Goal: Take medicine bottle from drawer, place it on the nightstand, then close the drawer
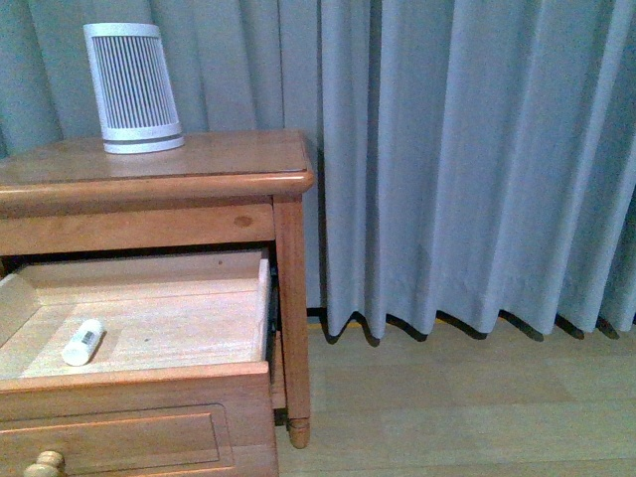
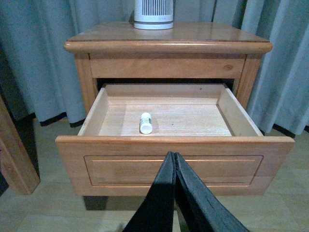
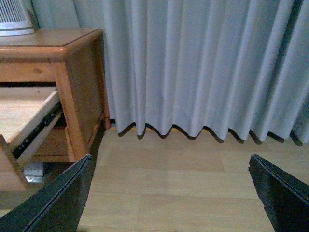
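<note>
The nightstand [image 1: 159, 169] stands at the left, also in the left wrist view [image 2: 169, 41] and the right wrist view [image 3: 53, 41]. Its upper drawer [image 1: 129, 383] is pulled open, seen too in the left wrist view [image 2: 174, 164]. The medicine bottle [image 1: 82, 342] lies on its side on the drawer floor; it also shows in the left wrist view [image 2: 146, 123]. My left gripper [image 2: 174, 155] is shut and empty, in front of the drawer front. My right gripper [image 3: 171, 166] is open and empty over the floor, right of the nightstand. Neither arm shows in the front view.
A tall white ribbed device [image 1: 132, 87] stands on the nightstand top at the back. Grey curtains [image 1: 467, 159] hang behind and to the right. Pale wood floor [image 1: 457, 407] lies right of the nightstand. A wooden leg [image 2: 14, 154] stands left of the drawer.
</note>
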